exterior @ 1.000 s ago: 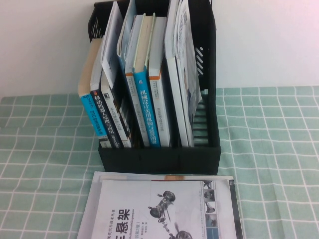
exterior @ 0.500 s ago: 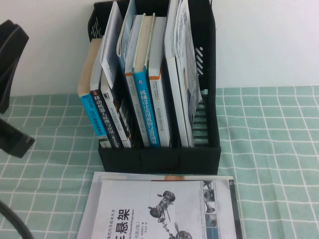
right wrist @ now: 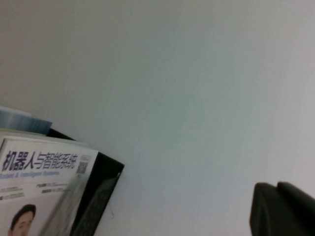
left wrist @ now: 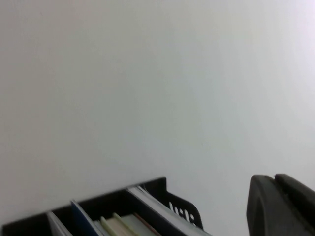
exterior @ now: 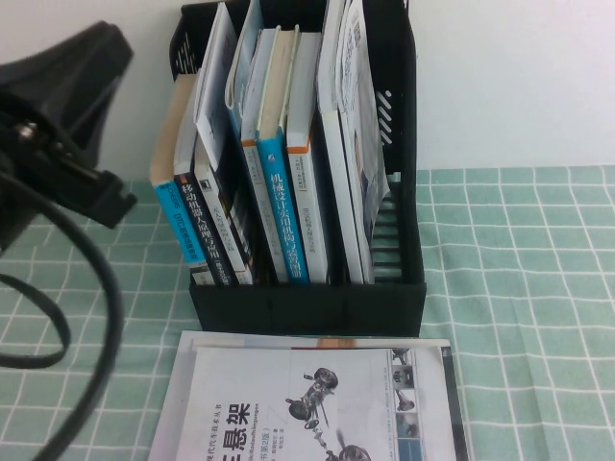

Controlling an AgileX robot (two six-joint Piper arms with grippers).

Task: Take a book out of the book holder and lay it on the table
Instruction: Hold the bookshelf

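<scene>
Books are standing upright in the holder (exterior: 306, 288); left hand (exterior: 58, 125) is hovering beside it, right hand (right wrist: 283, 209) near the book (right wrist: 39, 196), grips unclear.

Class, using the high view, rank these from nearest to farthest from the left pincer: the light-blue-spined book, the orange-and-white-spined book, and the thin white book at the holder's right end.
Left pincer is at the left, beside the book holder; the right pincer is out of that view.
1. Light-blue-spined book, leftmost.
2. Orange-and-white-spined book, middle.
3. Thin white book, rightmost compartment.
</scene>
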